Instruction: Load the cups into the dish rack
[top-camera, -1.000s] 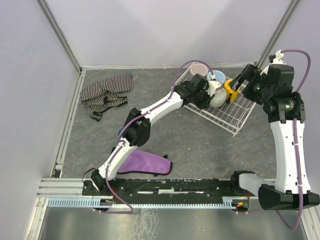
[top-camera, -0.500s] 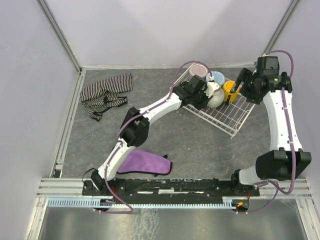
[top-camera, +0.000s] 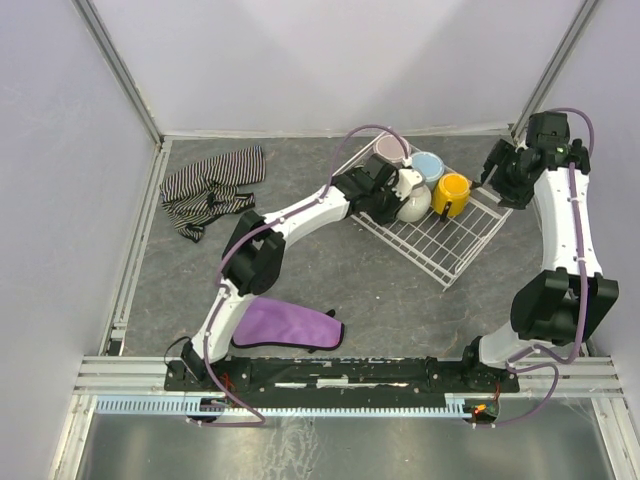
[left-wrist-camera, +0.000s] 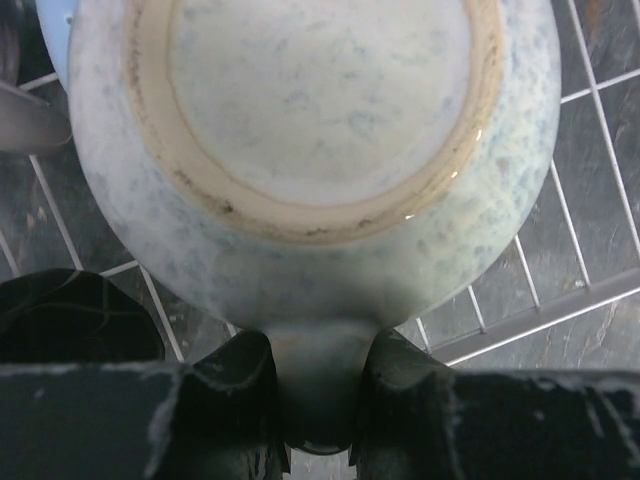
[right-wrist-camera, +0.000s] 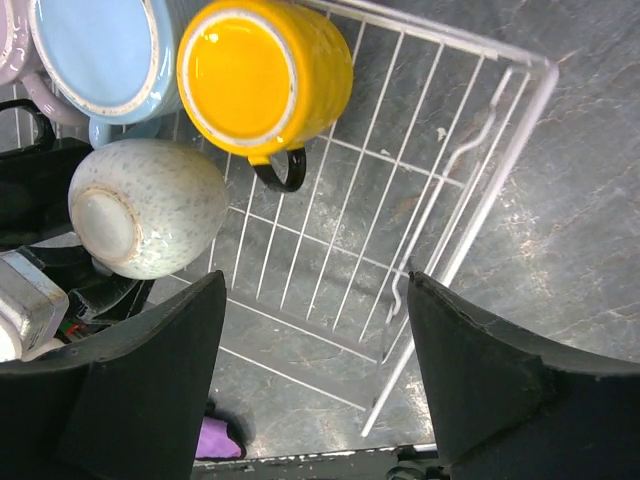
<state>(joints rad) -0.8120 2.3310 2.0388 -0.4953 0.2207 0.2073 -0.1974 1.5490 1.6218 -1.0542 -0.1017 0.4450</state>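
Note:
The white wire dish rack (top-camera: 455, 240) sits at the back right. In it stand a pale pink cup (top-camera: 390, 148), a light blue cup (top-camera: 428, 166) and a yellow cup (top-camera: 451, 190). My left gripper (top-camera: 395, 200) is shut on the handle of a speckled cream-white mug (top-camera: 414, 204), tipped over the rack's left part. In the left wrist view its base (left-wrist-camera: 310, 100) faces the camera and its handle sits between my fingers (left-wrist-camera: 225, 400). My right gripper (top-camera: 500, 176) is open and empty, beside the rack's right end. It looks down on the yellow cup (right-wrist-camera: 262, 80), the blue cup (right-wrist-camera: 95, 50) and the mug (right-wrist-camera: 150, 205).
A striped cloth (top-camera: 210, 188) lies at the back left. A purple cloth (top-camera: 290, 326) lies near the front, by the left arm's base. The enclosure walls stand close behind the rack and beside the right arm. A dark rounded shape (left-wrist-camera: 70, 320) shows left of the mug.
My right gripper has moved down. The rack and cups have shifted left. My left gripper moved left with the mug.

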